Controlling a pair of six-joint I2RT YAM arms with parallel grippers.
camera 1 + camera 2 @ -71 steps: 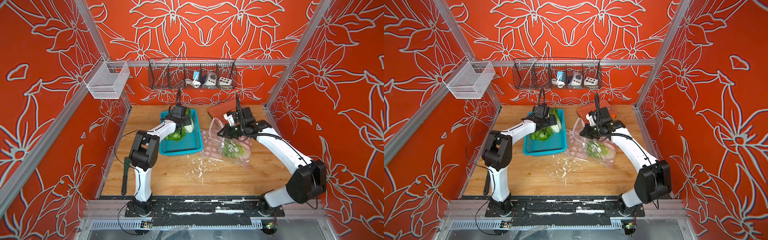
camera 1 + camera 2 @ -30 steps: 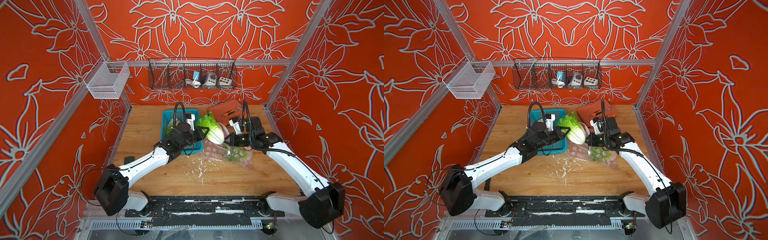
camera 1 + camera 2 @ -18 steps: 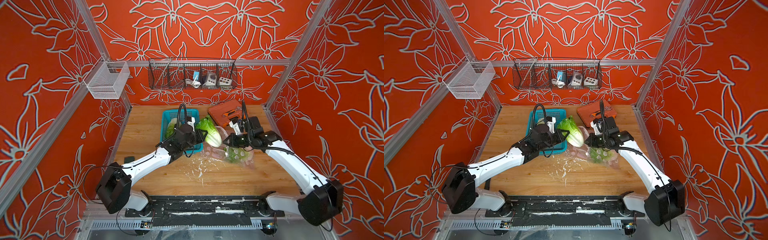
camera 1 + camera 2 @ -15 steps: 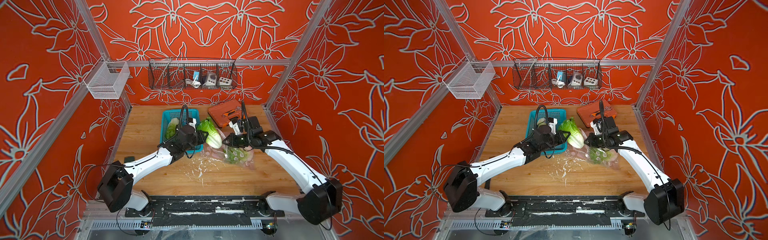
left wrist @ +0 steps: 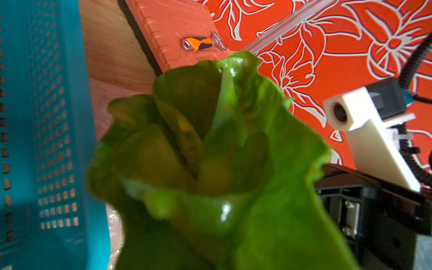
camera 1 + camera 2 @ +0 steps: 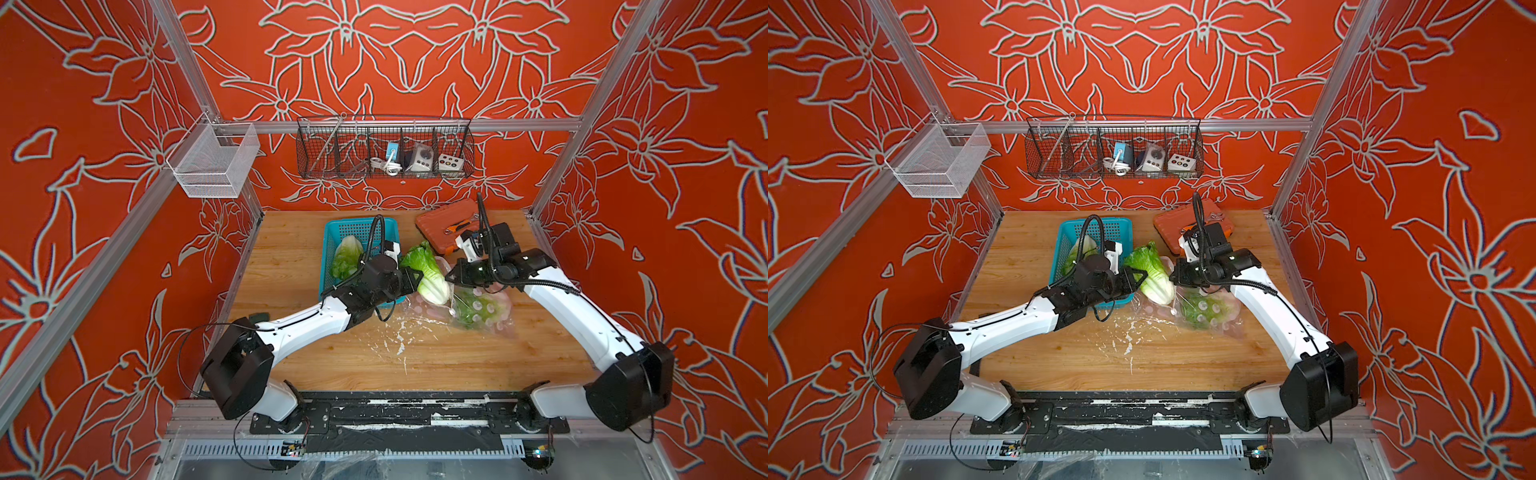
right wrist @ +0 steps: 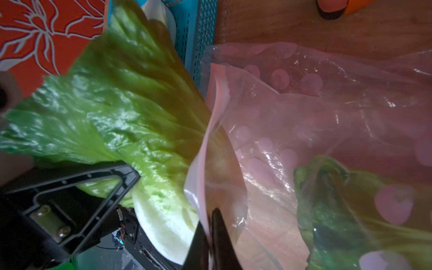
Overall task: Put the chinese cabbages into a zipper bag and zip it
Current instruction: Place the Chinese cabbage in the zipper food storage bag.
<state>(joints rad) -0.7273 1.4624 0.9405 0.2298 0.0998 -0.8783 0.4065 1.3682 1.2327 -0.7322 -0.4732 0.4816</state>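
Zipper bag [image 7: 327,105] (clear, pink dots) holds one frilly cabbage [image 6: 478,309]; right gripper [image 7: 211,233] pinches its rim; left gripper [image 6: 417,278] clamps second cabbage [image 6: 431,275]; teal basket [image 6: 357,226] holds third cabbage [image 6: 346,259].

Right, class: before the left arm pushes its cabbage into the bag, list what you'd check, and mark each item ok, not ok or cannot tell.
1. Left gripper shut on held cabbage: ok.
2. Right gripper pinches bag rim, mouth lifted open: ok.
3. Held cabbage's white base at the mouth: ok.
4. Held cabbage fully inside: not ok, leaves stick out.
5. Room beside bagged cabbage: cannot tell.
6. Basket emptied: not ok, third cabbage lies in it.
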